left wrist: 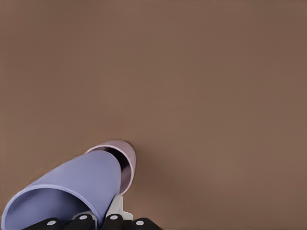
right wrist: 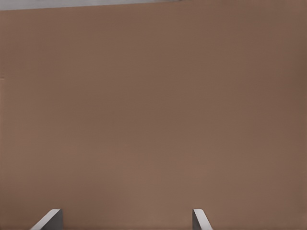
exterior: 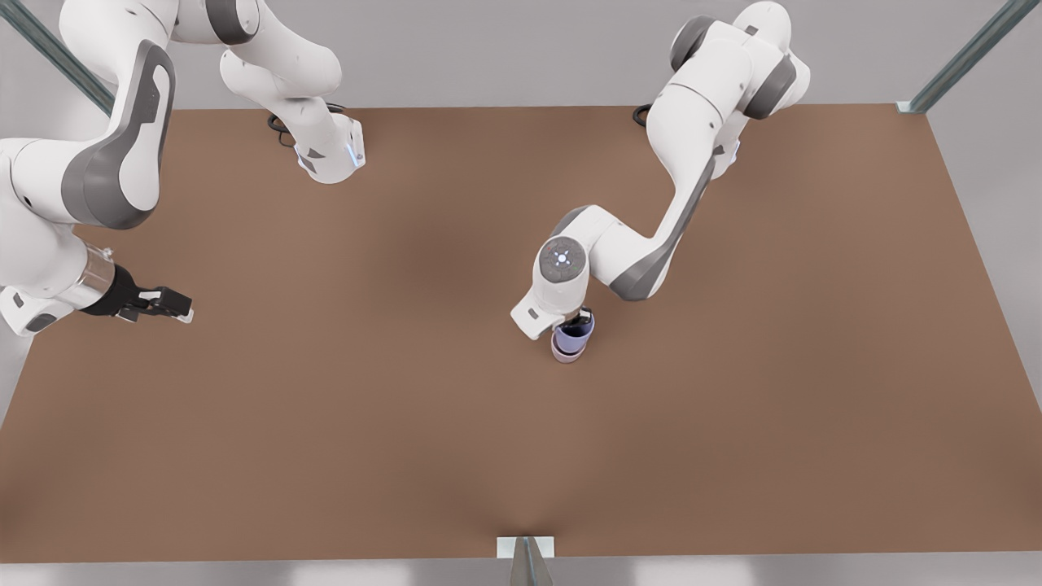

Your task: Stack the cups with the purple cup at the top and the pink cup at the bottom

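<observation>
The purple cup (exterior: pixel 573 334) is held with its base just above the pink cup (exterior: pixel 566 353), which stands on the brown table near the middle. My left gripper (exterior: pixel 576 319) is directly over them, shut on the purple cup's rim. In the left wrist view the purple cup's base hovers over the pink cup's mouth (left wrist: pixel 127 158), with a white finger pad (left wrist: pixel 115 209) against the purple wall. My right gripper (exterior: pixel 167 306) waits at the front view's left edge, open, well away from the cups. Its two fingertips (right wrist: pixel 52 218) stand wide apart over bare table.
The brown table (exterior: pixel 407 423) spreads around the cups on every side. Metal frame posts stand at the back corners (exterior: pixel 961 61) and at the middle of the front edge (exterior: pixel 526 557). The left arm's elbow (exterior: pixel 651 268) is raised high behind the cups.
</observation>
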Tool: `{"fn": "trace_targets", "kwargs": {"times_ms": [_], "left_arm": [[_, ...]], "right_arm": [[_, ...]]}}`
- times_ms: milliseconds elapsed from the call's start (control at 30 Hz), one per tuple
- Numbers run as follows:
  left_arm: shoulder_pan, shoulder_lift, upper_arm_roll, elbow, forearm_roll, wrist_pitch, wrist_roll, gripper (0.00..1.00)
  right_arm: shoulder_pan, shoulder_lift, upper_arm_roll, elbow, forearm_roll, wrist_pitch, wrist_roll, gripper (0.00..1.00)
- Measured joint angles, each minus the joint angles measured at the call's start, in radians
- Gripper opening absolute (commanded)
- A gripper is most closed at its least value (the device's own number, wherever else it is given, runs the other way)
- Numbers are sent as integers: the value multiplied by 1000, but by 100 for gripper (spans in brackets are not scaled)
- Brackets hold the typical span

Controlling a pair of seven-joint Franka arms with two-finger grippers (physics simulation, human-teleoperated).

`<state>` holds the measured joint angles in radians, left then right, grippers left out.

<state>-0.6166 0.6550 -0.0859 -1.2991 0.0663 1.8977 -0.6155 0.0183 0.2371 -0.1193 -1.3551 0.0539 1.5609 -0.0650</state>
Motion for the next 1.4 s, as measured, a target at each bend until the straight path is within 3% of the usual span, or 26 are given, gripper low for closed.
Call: {"fn": "trace_targets", "kwargs": {"times_ms": [833, 900, 1233, 1267, 1300, 1333, 1400], "left_arm": [[1, 22, -2, -6, -10, 10, -112, 21], [1, 24, -1, -6, -12, 10, -115, 40], [2, 24, 0, -4, -13, 11, -124, 40], [2, 24, 0, -4, -13, 11, -125, 43], [1, 22, 1, -3, -13, 10, -125, 75], [2, 19, 1, -2, -14, 10, -126, 100], [7, 4, 10, 4, -29, 9, -127, 100]], "right_arm": [[0, 2, 0, 0, 0, 10, -18, 100], [0, 2, 0, 0, 0, 11, -18, 100], [-7, -4, -1, 0, 1, 17, -21, 100], [-5, -3, -1, 0, 1, 18, -21, 100], [-4, -3, -1, 0, 1, 18, -21, 100], [-4, -3, -2, 0, 1, 18, -21, 100], [-1, -3, -1, 0, 1, 19, -21, 100]]}}
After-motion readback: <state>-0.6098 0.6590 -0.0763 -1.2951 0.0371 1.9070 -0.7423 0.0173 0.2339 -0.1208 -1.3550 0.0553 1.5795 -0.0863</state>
